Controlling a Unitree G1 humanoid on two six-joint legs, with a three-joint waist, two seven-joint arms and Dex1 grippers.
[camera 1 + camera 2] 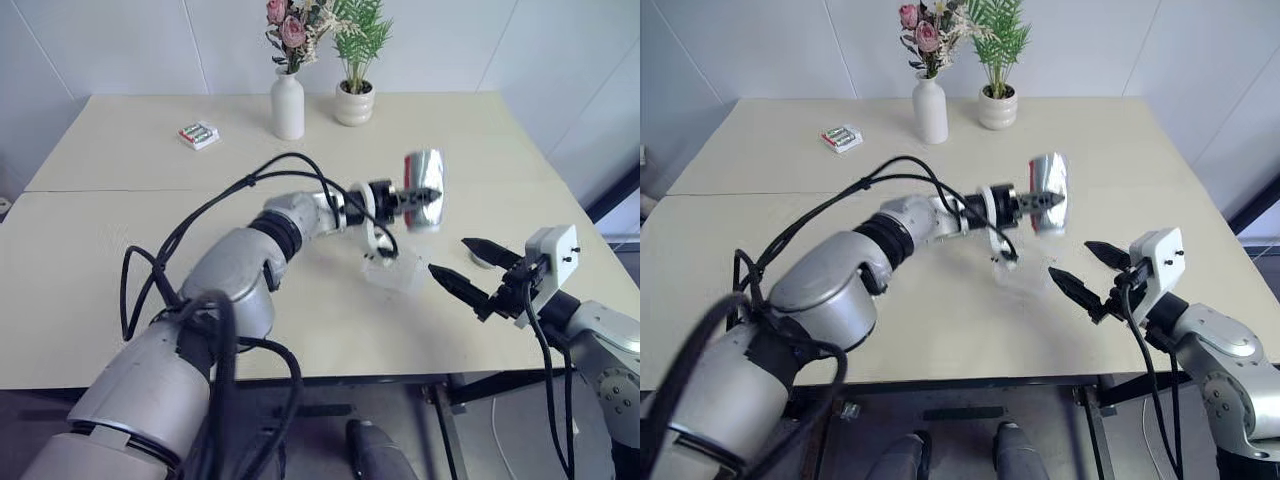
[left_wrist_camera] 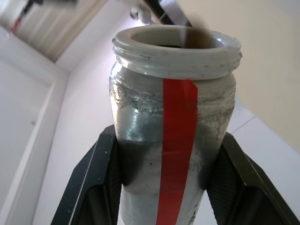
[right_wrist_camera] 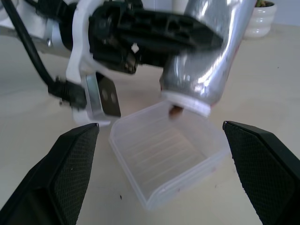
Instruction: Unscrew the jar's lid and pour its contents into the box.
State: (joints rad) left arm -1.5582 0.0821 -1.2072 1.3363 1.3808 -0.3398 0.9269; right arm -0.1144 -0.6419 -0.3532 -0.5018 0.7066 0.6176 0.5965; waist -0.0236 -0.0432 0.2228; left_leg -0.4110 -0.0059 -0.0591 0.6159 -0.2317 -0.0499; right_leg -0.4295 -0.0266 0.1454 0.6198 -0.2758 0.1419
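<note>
L gripper (image 1: 418,197) is clamped on the jar (image 1: 424,190), tipped mouth-down over the box (image 3: 164,152) on the table (image 1: 130,260). Lid already off; a small brown piece (image 3: 176,111) sits right at the jar's rim, just above the box's back wall. R gripper (image 1: 470,265) is beside the box, fingers wide, holding nothing. Risk: mouth is near the box edge, so the piece could drop outside or bounce off the wall; the light box may slide if bumped by the jar.

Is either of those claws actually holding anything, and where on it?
The left gripper holds the open jar by its side, tipped mouth-down over the box. The right gripper is open, holding nothing.
</note>
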